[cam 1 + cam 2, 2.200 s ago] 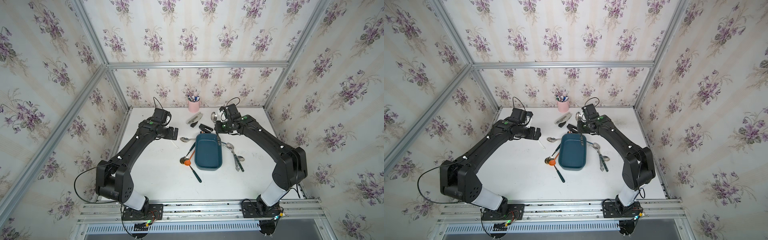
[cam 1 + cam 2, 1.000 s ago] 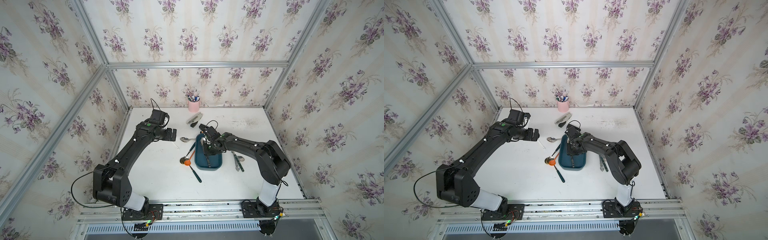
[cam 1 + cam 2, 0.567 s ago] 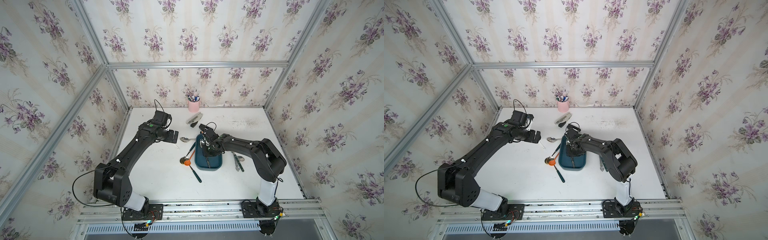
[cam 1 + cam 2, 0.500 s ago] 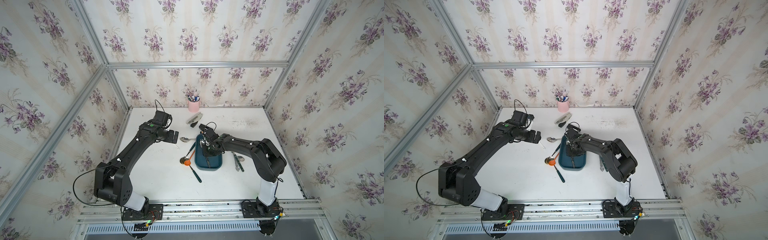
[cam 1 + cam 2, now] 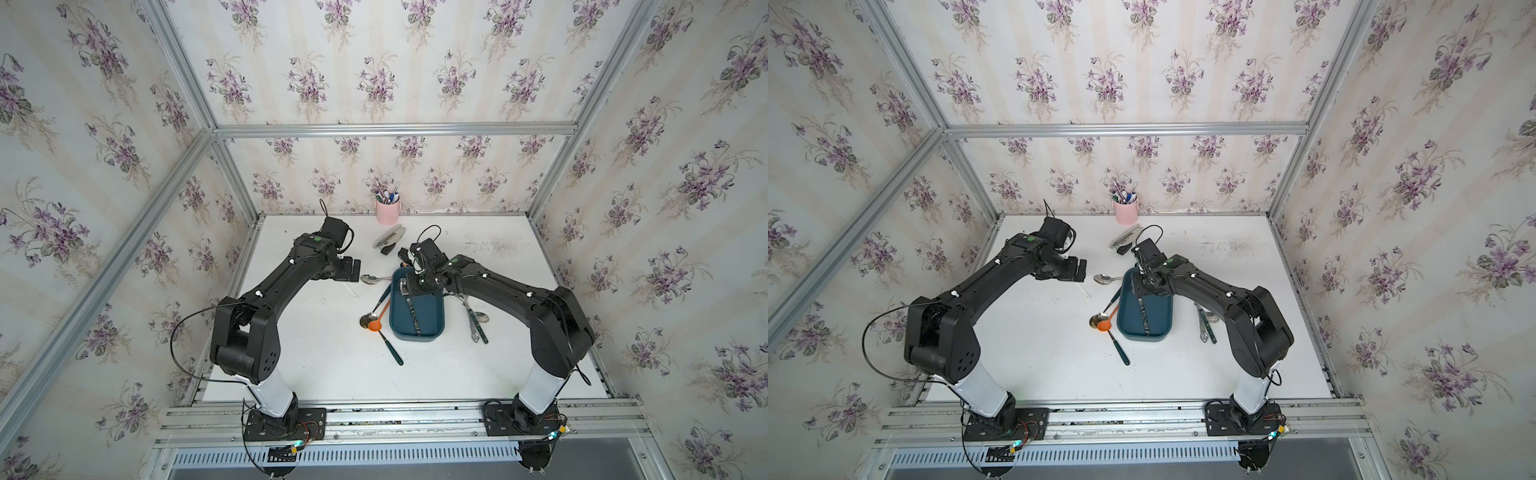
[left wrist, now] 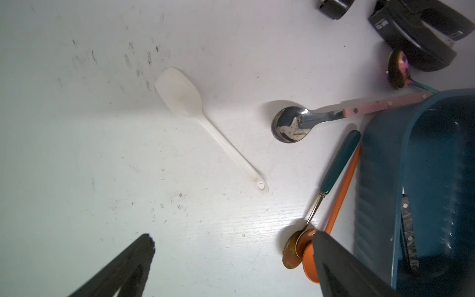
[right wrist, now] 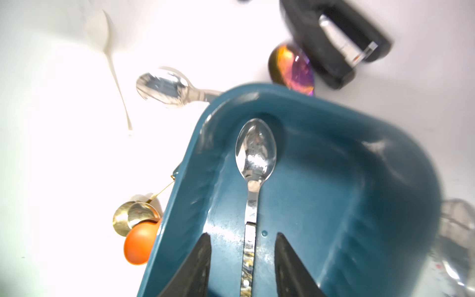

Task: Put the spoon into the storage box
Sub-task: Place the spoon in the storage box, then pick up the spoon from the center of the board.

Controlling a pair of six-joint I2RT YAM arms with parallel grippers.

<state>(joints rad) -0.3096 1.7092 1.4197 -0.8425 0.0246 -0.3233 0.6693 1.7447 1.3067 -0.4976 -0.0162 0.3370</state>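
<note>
Storage box (image 5: 430,316), dark teal, sits mid-table, and there's one spoon (image 7: 255,149) in it. It lies flat on the floor, lengthwise, bowl at the far end and patterned handle running toward the near end; both top views show it (image 5: 1144,311).

Right gripper (image 7: 243,236) hangs over the box's far end, jaws apart, one finger each side of the handle w/ a gap on both sides. No grip on it.

Left gripper (image 6: 234,236) hovers over bare table left of the box, jaws spread wide, holding nothing, w/ a white plastic spoon (image 6: 203,120) lying below it.

Outside the tub:
- A teal-handled gold spoon (image 6: 336,164) and an orange spoon (image 6: 341,187) lie along its left wall, bowls overlapping.
- A pink-handled steel spoon (image 6: 293,123) has its handle end at the far corner.
- An iridescent spoon (image 6: 398,69) lies btwn that corner and a black stapler (image 6: 416,33).
- More cutlery (image 5: 473,316) lies just beside the right wall.

Pink cup (image 5: 387,212) stands upright at the back wall, pens standing in it, well apart from the box.
</note>
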